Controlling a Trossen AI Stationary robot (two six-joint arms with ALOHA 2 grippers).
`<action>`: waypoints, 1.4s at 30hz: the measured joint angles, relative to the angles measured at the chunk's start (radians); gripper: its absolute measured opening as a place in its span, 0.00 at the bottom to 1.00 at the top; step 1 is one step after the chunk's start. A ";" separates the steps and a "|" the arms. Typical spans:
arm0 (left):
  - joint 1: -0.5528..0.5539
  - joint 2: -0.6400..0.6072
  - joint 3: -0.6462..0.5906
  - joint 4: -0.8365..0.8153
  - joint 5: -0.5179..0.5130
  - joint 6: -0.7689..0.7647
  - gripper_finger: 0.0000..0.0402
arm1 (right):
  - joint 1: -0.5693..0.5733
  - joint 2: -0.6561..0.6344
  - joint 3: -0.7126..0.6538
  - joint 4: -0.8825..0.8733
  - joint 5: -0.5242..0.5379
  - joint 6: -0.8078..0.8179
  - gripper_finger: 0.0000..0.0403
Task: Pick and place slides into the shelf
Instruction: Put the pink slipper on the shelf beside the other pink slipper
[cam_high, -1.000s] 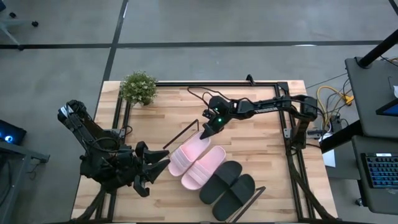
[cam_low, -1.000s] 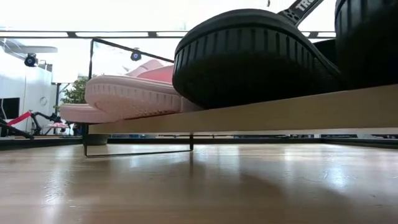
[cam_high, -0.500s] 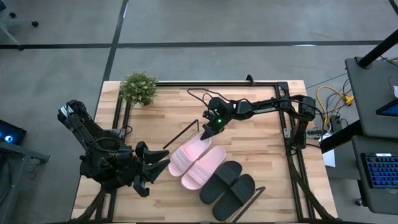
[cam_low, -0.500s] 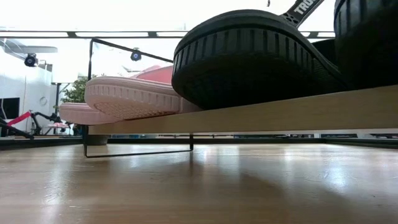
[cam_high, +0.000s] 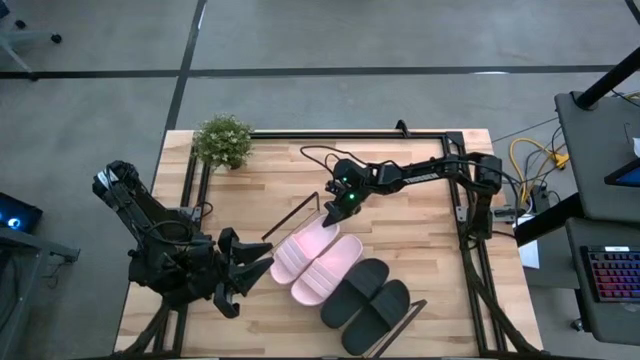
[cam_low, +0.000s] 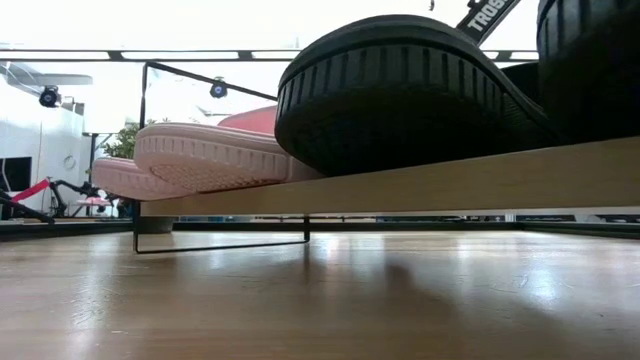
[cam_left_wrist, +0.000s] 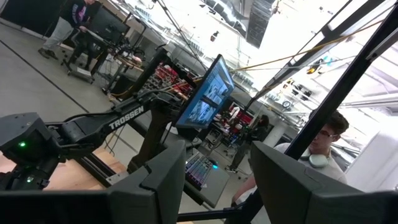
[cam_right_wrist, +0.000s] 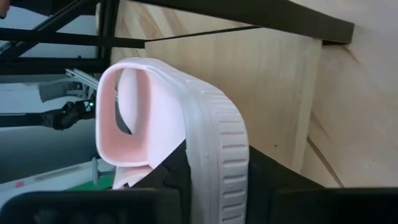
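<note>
Two pale pink slides (cam_high: 305, 250) (cam_high: 328, 270) and two black slides (cam_high: 355, 290) (cam_high: 386, 310) lie side by side, soles down, on the light-wood shelf (cam_high: 300, 212), which crosses the table's middle diagonally. In the low view, a black slide (cam_low: 400, 90) and a pink slide (cam_low: 210, 155) sit on the shelf board (cam_low: 420, 185). My right gripper (cam_high: 333, 212) is shut at the far end of the leftmost pink slide (cam_right_wrist: 155, 118). My left gripper (cam_high: 236, 272) waits open near the table's left near corner, its fingers (cam_left_wrist: 165, 180) touching nothing. My right gripper pinches the far end of the leftmost pink slide (cam_right_wrist: 217, 149) between its two fingers (cam_right_wrist: 168, 177); the ribbed sole rim runs up between them. It comes slanting down from the table's far right. The slide's near part lies on the shelf beside the other pink slide.
A small potted plant (cam_high: 222, 140) stands at the table's far left corner. Black frame rails (cam_high: 470, 250) run along the table's left, far and right edges. The shelf's black wire end (cam_low: 145, 160) rises at its far end. A person (cam_left_wrist: 317, 143) is in the room beyond the table.
</note>
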 joint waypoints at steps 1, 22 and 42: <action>0.000 0.000 0.000 0.000 0.000 0.000 0.41 | -0.001 0.000 0.000 -0.003 0.001 -0.001 0.23; 0.000 -0.001 0.000 0.000 0.023 0.000 0.41 | -0.006 0.000 -0.001 -0.068 0.031 -0.027 0.33; 0.000 -0.001 0.000 0.000 0.024 0.003 0.41 | -0.002 0.000 -0.001 -0.066 0.025 -0.045 0.50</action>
